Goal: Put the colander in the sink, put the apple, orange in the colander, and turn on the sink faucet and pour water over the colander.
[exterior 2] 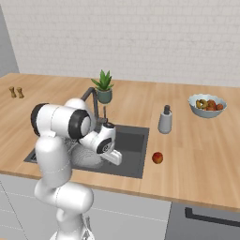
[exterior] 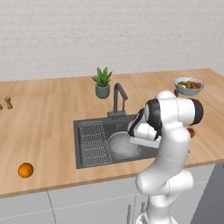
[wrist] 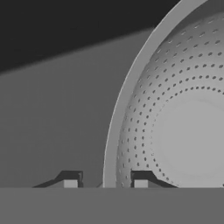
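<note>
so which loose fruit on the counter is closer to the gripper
The apple, red, lies just past the sink's right edge, nearer the gripper at the colander. The orange lies far left.

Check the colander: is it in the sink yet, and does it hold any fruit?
In the sink, empty: the colander sits upright in the basin with a bare bottom. The orange and apple lie on the counter.

A long wooden bench [exterior: 52, 122] runs along a white brick wall [exterior: 109, 30] under even, soft light, with pale grey cabinet fronts [exterior: 87, 203] below it, a small potted plant [exterior: 103, 83] near the wall and a darker appliance panel [exterior 2: 206, 220] at the right end.
</note>
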